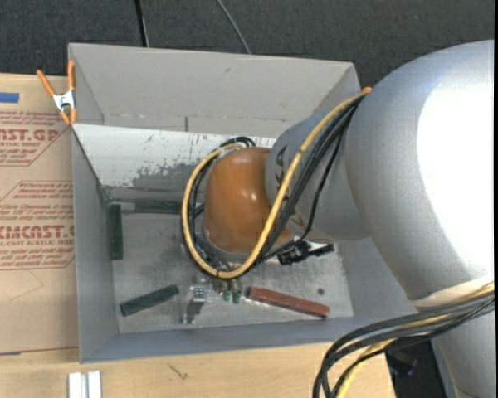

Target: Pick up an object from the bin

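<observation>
Approach and descent step, no grasp seen yet. Largest first: silver-grey robot arm (432, 181), in from the view's right over grey metal bin (91, 247), with orange domed wrist cover (236, 201) and yellow-black cable loop (188, 214) hiding most of the tool. Low at the bin floor near the front wall, end effector (196, 299); opening hidden, cannot tell how wide, nothing visibly held. Nearest candidates, one on each side, both flat on the floor: flat red-brown stick (286, 302) just toward the view's right, short dark green bar (149, 299) just toward the left. Count: one red-brown stick; two green bars for sure, with second dark green bar (114, 230) along the left wall; maybe a third, a dark strip (153, 208) at the back wall's foot, unclear. Next, probably: settle on one piece, centre over it, close, lift straight up clear of the walls.
</observation>
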`<state>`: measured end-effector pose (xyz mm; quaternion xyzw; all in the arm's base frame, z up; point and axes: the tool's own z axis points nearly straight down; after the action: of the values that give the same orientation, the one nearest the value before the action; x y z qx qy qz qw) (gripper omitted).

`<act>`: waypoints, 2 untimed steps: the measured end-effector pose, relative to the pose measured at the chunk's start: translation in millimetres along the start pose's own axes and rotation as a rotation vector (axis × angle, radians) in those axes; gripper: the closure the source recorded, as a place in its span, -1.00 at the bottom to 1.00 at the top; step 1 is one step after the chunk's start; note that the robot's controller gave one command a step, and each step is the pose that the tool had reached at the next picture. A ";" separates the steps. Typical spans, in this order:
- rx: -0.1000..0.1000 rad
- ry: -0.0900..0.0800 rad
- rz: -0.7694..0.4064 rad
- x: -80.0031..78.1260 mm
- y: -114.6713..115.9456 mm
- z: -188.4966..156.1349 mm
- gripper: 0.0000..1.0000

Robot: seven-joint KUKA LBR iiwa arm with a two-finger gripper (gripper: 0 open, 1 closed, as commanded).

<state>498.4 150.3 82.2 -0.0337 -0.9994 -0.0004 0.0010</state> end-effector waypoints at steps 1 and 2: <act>0.000 0.000 0.000 0.0 0.0 0.0 -1.00; -0.004 -0.001 0.053 -4.3 55.1 9.5 1.00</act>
<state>506.3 205.0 72.8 -0.0602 -0.9982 -0.0022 0.0006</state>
